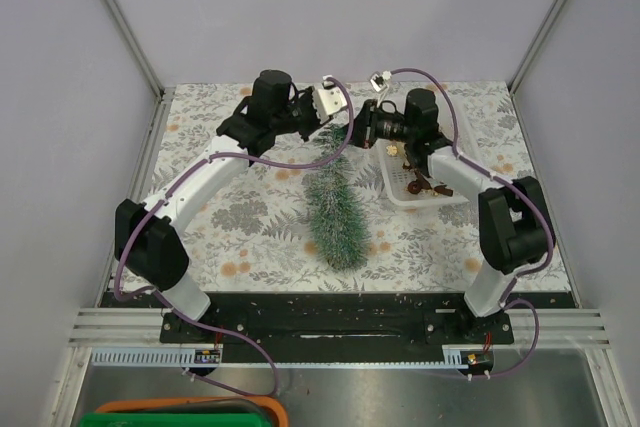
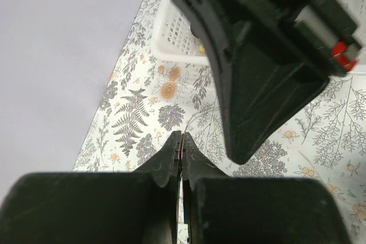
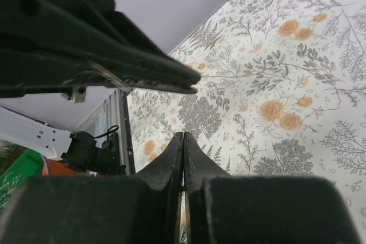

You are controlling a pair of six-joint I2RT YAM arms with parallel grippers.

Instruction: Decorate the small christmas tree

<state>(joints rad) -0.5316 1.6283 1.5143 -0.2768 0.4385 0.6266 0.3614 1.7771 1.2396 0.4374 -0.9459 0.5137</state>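
Observation:
The small christmas tree (image 1: 335, 209) lies on its side on the floral cloth, tip pointing to the back. Both grippers meet just above that tip. My left gripper (image 1: 343, 137) (image 2: 182, 138) is shut, and a thin pale thread (image 2: 192, 117) leaves its tip. The same strand crosses its finger in the right wrist view (image 3: 106, 73). My right gripper (image 1: 358, 133) (image 3: 183, 138) is shut too, with nothing showing between its jaws. Its tip hangs close beside the left one (image 2: 243, 152). The tree is out of both wrist views.
A white basket (image 1: 447, 198) (image 2: 171, 32) with brown and gold ornaments (image 1: 415, 185) stands right of the tree under the right arm. Grey walls close in the floral cloth (image 1: 240, 217) on three sides. A green and orange bin (image 1: 190, 414) sits below the table's near edge.

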